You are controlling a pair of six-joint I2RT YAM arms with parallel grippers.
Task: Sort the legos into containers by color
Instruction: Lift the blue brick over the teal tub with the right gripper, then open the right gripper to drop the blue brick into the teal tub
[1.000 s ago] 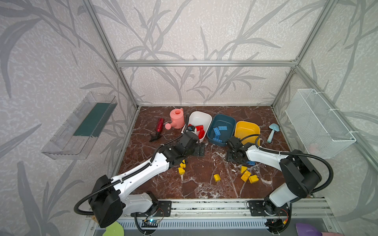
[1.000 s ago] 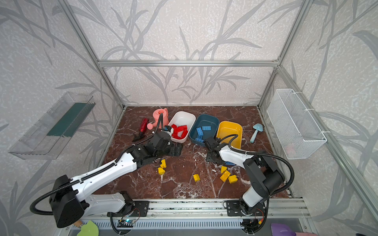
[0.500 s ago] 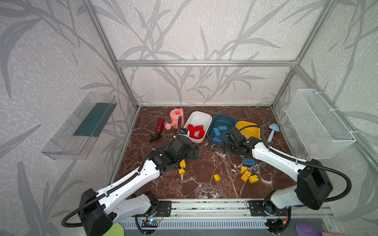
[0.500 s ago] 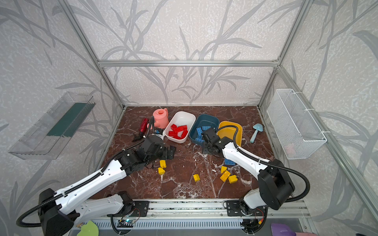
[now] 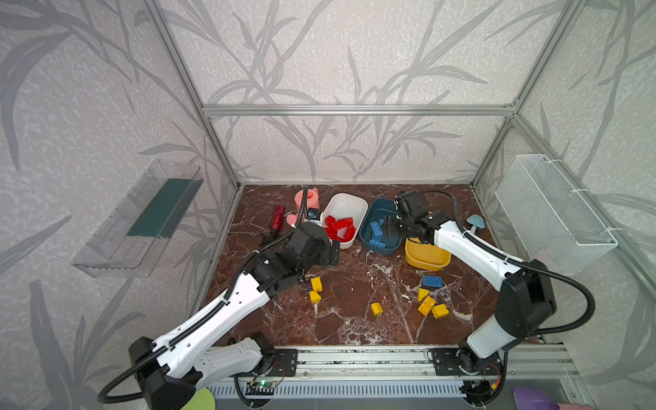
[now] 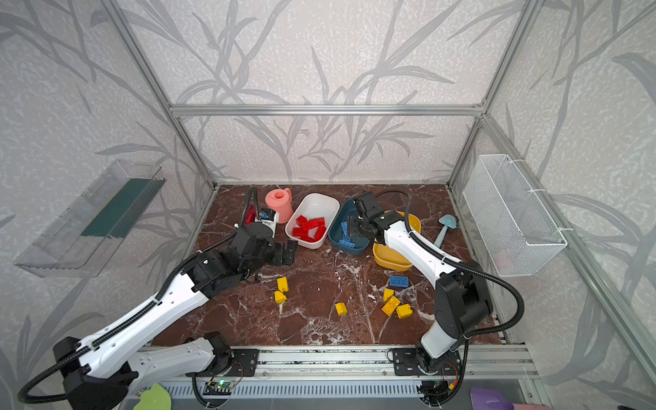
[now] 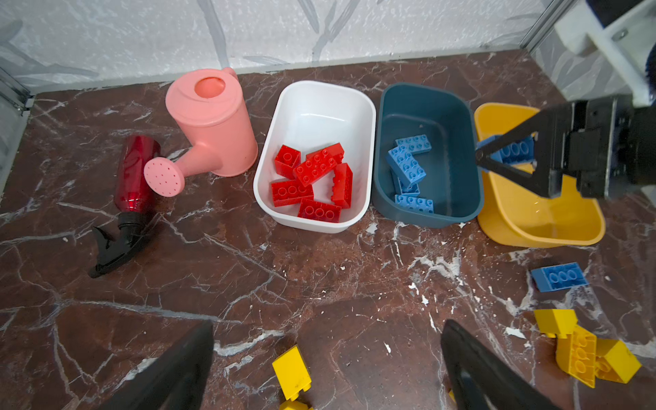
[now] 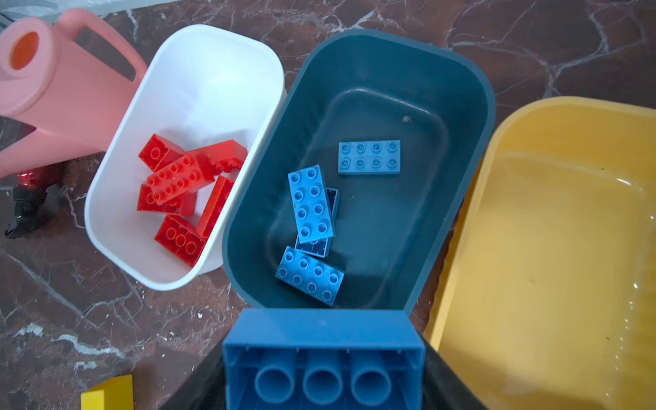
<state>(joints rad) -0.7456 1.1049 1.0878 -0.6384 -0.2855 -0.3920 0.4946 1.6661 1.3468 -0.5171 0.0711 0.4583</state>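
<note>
My right gripper point(image 5: 388, 227) is shut on a blue lego point(image 8: 323, 358) and holds it over the near rim of the teal container point(image 5: 381, 213), which has several blue legos point(image 8: 312, 204) in it. The white container point(image 5: 346, 207) holds several red legos point(image 7: 316, 167). The yellow container point(image 5: 426, 259) is empty and sits askew against the teal one. My left gripper point(image 7: 326, 369) hangs open and empty above two yellow legos point(image 5: 316, 284) on the floor. More yellow legos point(image 5: 427, 305) and one blue lego point(image 5: 432, 281) lie loose at the front right.
A pink watering can point(image 5: 308, 200) and a dark red spray bottle point(image 5: 277, 216) lie left of the white container. A light blue toy point(image 5: 475, 222) lies at the back right. A wire basket point(image 5: 553, 213) and a clear tray point(image 5: 142, 220) hang on the side walls.
My right gripper has risen from the floor with the blue lego and moved back over the teal container. My left arm has risen a little beside the white container.
</note>
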